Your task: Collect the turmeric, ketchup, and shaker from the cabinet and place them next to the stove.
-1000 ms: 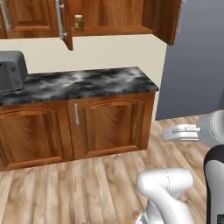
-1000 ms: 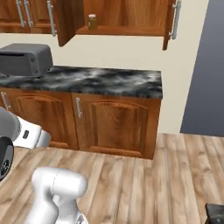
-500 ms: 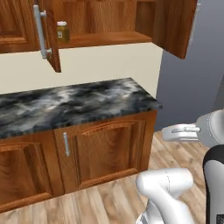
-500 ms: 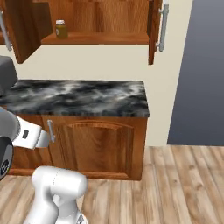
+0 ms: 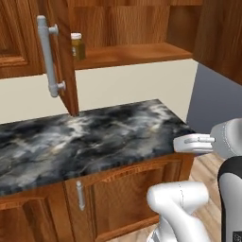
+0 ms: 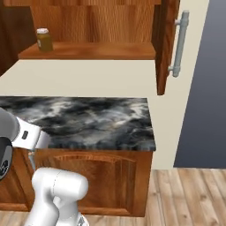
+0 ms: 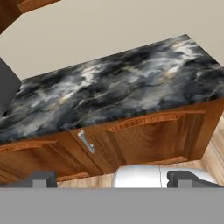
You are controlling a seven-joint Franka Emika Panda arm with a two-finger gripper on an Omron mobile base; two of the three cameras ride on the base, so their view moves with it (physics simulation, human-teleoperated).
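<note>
Looking from the left base view, the wall cabinet stands open, its left door swung out toward the camera with a long grey bar handle on it. On the inner shelf, just behind that door's edge, sits the turmeric jar, amber with a white lid. Below runs a dark marbled counter over wooden base cupboards. The white arm reaches in from the right, level with the counter's corner.

In the right base view, the same jar stands upright at the far left of the shelf, well apart from the right door and its grey handle. The counter ends at a pale wall, with wood flooring beside it.

In the hand view, the gripper looks down over the counter and a cupboard door with a small metal handle. Its two dark fingertips stand far apart at the bottom edge, spread wide with nothing between them.
</note>
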